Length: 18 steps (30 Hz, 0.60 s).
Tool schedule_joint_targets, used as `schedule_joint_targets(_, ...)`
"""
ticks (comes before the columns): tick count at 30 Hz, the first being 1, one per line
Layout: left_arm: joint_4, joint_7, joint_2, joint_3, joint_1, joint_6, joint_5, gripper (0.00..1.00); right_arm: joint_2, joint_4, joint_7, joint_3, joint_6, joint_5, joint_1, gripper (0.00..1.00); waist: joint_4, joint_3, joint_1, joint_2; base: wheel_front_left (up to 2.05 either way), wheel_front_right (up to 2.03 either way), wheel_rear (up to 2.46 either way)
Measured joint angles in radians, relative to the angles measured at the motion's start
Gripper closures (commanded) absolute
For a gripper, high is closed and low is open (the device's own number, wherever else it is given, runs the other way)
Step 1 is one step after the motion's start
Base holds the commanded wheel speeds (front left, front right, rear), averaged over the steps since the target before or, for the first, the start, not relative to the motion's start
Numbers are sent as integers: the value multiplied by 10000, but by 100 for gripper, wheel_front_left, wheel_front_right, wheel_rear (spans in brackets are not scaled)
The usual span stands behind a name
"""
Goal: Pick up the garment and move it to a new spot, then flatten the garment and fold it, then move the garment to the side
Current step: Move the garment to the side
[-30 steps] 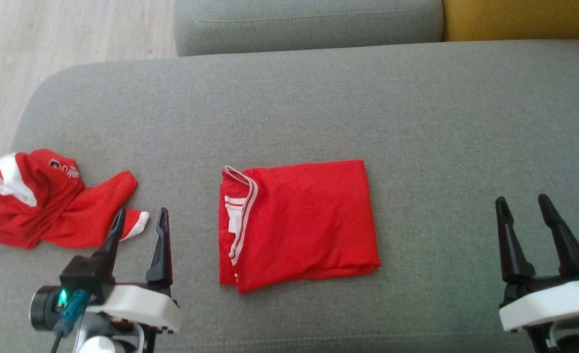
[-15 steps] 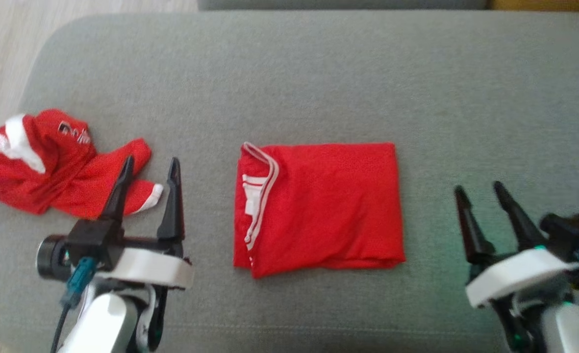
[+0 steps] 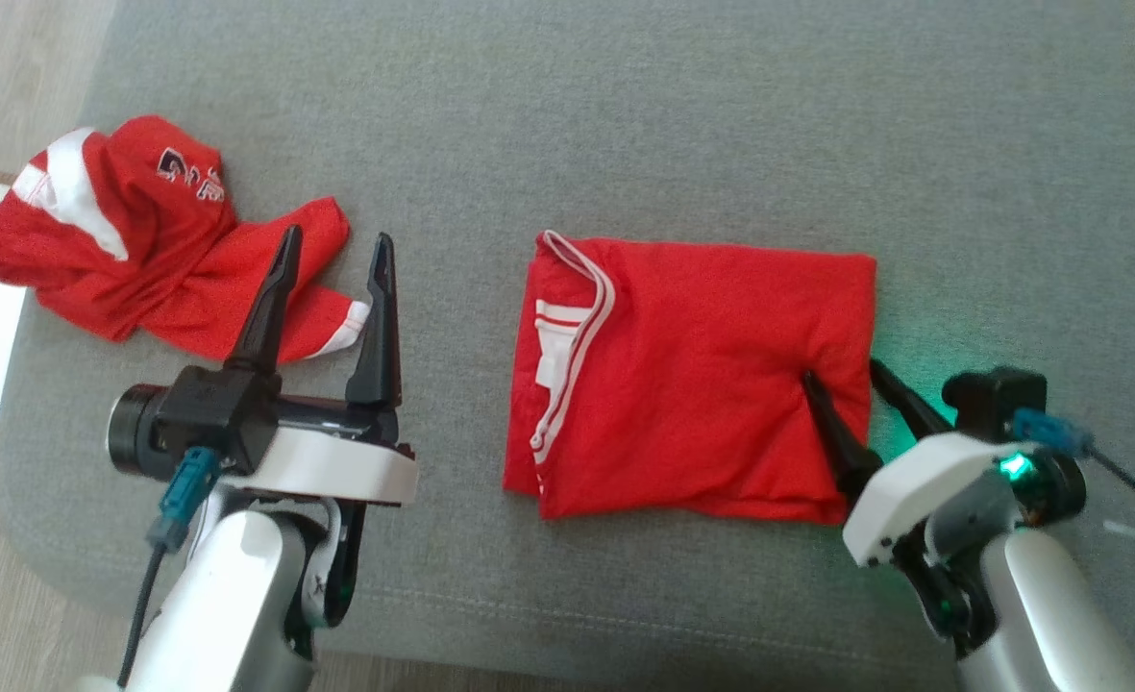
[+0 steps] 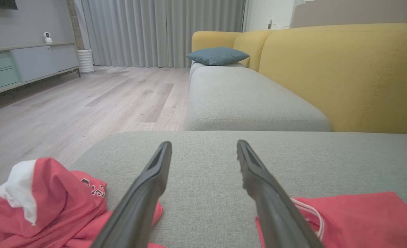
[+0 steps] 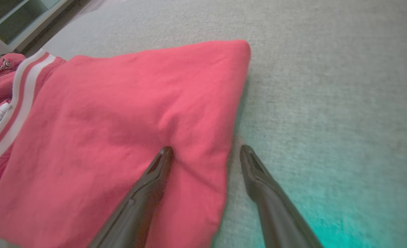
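The garment is a red shirt with white collar stripes, lying folded into a rectangle in the middle of the grey sofa cushion. My right gripper is open and straddles the garment's right edge, one finger on the cloth and the other on the cushion beside it. The right wrist view shows the same: the garment with the right gripper across its edge, pressing a dent into the cloth. My left gripper is open and holds nothing, hovering left of the garment; the left gripper points along the cushion.
A second red garment lies crumpled at the cushion's left end, just under my left fingers. Wooden floor lies beyond the cushion's left edge. Ahead are another grey seat, a yellow backrest and a blue pillow.
The head camera has tilted down, shifting the whole picture. My right gripper has moved left to the garment's right edge and now straddles it. Both grippers stay open.
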Motion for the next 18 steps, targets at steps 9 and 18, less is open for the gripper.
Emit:
schedule_joint_targets(9,17,-2,-159,167,-4,-194,334,0,-174,-155,115,556,0,153,-326,100,-146,132,0,0,0,0,0)
schedule_joint_targets(18,-82,-2,-67,357,4,-359,554,0,-648,-813,4,499,0,58,-197,100,-1333,71,0,0,0,0,0)
